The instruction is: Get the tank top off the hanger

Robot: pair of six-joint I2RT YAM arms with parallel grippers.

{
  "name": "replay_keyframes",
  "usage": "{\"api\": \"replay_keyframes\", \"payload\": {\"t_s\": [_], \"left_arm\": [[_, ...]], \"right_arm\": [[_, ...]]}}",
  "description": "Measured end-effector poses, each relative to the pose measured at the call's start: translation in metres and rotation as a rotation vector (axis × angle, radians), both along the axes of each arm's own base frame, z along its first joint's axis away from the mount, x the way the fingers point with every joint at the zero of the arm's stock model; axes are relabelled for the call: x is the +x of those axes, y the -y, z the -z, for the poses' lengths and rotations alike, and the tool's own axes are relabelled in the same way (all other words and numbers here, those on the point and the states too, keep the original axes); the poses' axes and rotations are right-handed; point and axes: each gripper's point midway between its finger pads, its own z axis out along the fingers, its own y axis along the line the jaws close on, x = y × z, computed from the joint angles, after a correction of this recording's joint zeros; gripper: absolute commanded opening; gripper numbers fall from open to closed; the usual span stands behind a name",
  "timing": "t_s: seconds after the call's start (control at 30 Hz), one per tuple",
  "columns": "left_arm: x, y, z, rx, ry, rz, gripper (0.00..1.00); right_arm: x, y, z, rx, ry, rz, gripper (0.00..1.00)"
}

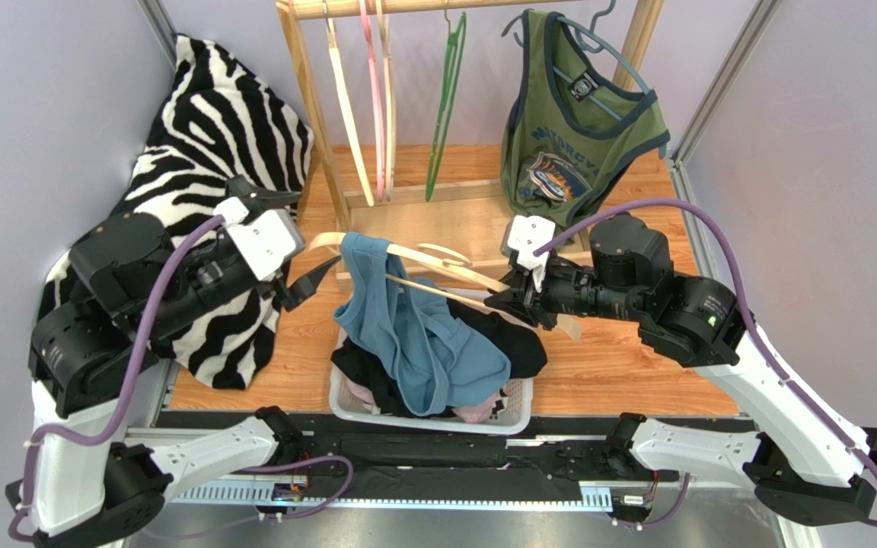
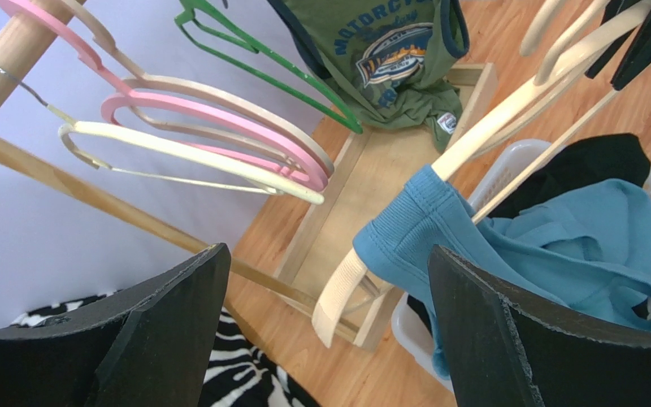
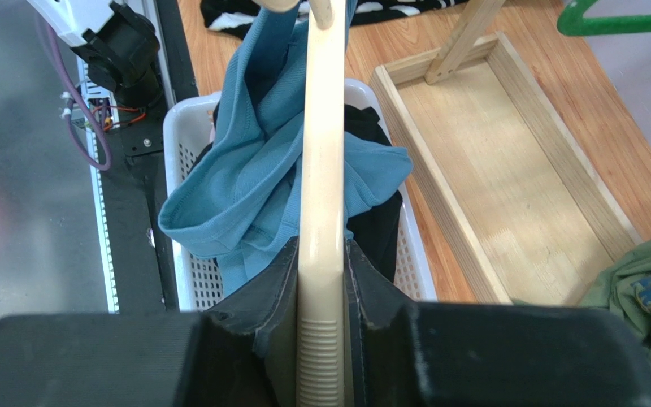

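Half done: the blue tank top [image 1: 420, 343] hangs by one strap from the left end of the hanger [image 3: 322, 170], sagging into the basket [image 1: 432, 424] at the near edge of the table [image 1: 638, 368]; the right gripper [image 1: 520, 299] clamps the hanger, the left gripper [image 2: 327, 263] gapes empty.

Robot lab cell w/ plain pale lilac walls [image 1: 31, 103], alu corner posts [image 1: 727, 74]

- The right gripper [image 1: 520, 303] clamps one end of a pale cream wooden hanger [image 1: 466, 275], which stretches away to the gripper's left.
- A blue fabric tank top [image 1: 415, 337] drapes off the hanger's far end, sagging into a white perforated plastic basket [image 1: 341, 400] beneath.
- The left gripper [image 1: 308, 283] sits just beside that far end.
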Motion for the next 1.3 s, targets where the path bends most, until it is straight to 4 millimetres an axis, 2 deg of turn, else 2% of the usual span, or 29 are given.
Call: {"api": "replay_keyframes", "payload": {"t_s": [0.1, 0.17, 0.33, 0.47, 0.57, 0.6, 0.67, 0.7, 0.77, 0.8, 0.87, 0.9, 0.97, 1.07, 1.3], "left_arm": [[-0.007, -0.005, 0.008, -0.029, -0.031, 0.000, 0.95], [-0.007, -0.001, 0.024, -0.032, -0.086, 0.010, 0.95], [-0.003, 0.017, 0.078, 0.007, -0.265, 0.039, 0.95], [0.003, 0.025, 0.093, 0.024, -0.325, 0.040, 0.93], [0.005, 0.029, 0.093, 0.017, -0.337, 0.043, 0.83], [0.005, 0.030, 0.091, 0.012, -0.337, 0.044, 0.75], [0.005, 0.031, 0.087, -0.001, -0.335, 0.047, 0.65], [0.005, 0.032, 0.084, -0.007, -0.331, 0.050, 0.55], [0.005, 0.033, 0.082, -0.017, -0.328, 0.054, 0.44], [0.004, 0.033, 0.082, -0.018, -0.329, 0.058, 0.34], [0.004, 0.034, 0.082, -0.020, -0.331, 0.063, 0.24], [0.004, 0.034, 0.081, -0.022, -0.333, 0.064, 0.16], [0.004, 0.034, 0.081, -0.020, -0.331, 0.068, 0.07], [0.003, 0.035, 0.081, -0.024, -0.334, 0.070, 0.00], [0.003, 0.031, 0.064, -0.051, -0.300, 0.067, 0.00]], "right_arm": [[0.001, 0.003, 0.000, -0.010, 0.000, 0.015, 0.00], [0.002, 0.004, -0.002, -0.007, 0.006, 0.023, 0.00], [0.002, 0.006, -0.015, 0.018, 0.024, 0.028, 0.00], [0.001, 0.006, -0.020, 0.030, 0.023, 0.029, 0.00], [0.001, 0.005, -0.019, 0.031, 0.019, 0.029, 0.00], [0.001, 0.005, -0.019, 0.031, 0.015, 0.029, 0.00], [0.000, 0.005, -0.019, 0.034, 0.010, 0.030, 0.00], [0.000, 0.005, -0.019, 0.035, 0.006, 0.029, 0.00], [-0.001, 0.004, -0.019, 0.038, 0.000, 0.028, 0.00], [-0.001, 0.004, -0.019, 0.039, -0.002, 0.027, 0.00], [-0.002, 0.004, -0.019, 0.040, -0.004, 0.027, 0.00], [-0.002, 0.004, -0.019, 0.040, -0.004, 0.026, 0.00], [-0.002, 0.004, -0.020, 0.041, -0.004, 0.026, 0.00], [-0.002, 0.004, -0.020, 0.041, -0.004, 0.025, 0.00], [-0.004, 0.007, -0.015, 0.038, -0.011, 0.032, 0.00]]}}
